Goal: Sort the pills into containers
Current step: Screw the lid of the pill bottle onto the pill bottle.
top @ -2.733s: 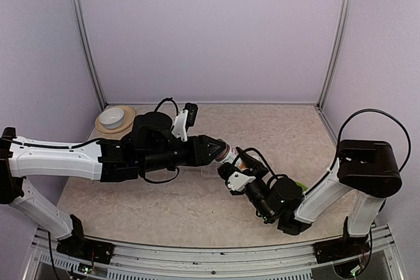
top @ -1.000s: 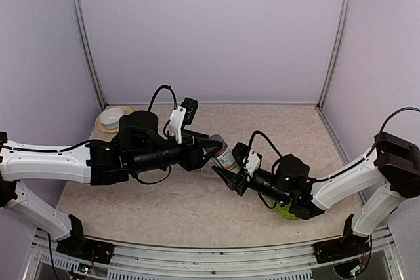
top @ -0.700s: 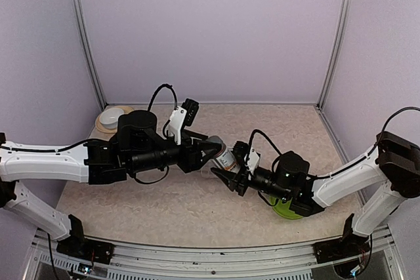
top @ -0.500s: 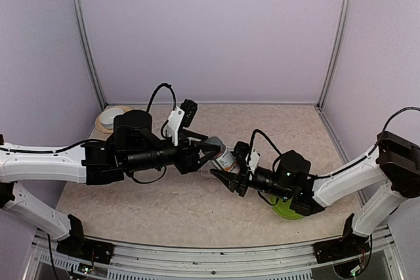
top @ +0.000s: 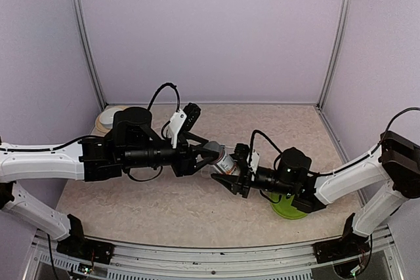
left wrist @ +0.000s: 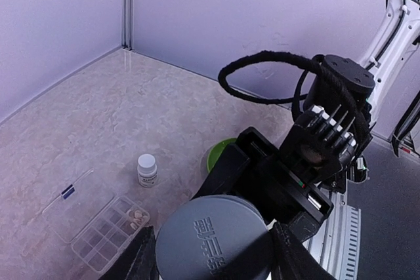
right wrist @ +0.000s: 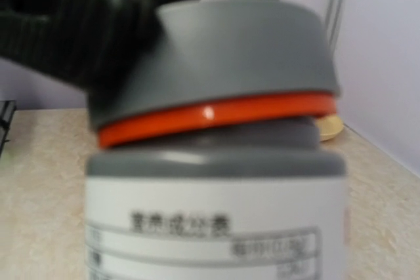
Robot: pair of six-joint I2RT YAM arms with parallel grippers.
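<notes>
As left gripper (top: 211, 154) clamps round grey embossed cap (left wrist: 213, 240), right gripper (top: 228, 170) holds bottle (right wrist: 216, 227).

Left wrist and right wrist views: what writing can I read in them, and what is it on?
Grey cap: raised characters, not legible.
Bottle: printed lines on its label, too blurred to read.
White bottle: label too small to read.
Box: only a blue mark, no words visible.
No text here can be quoted.
</notes>
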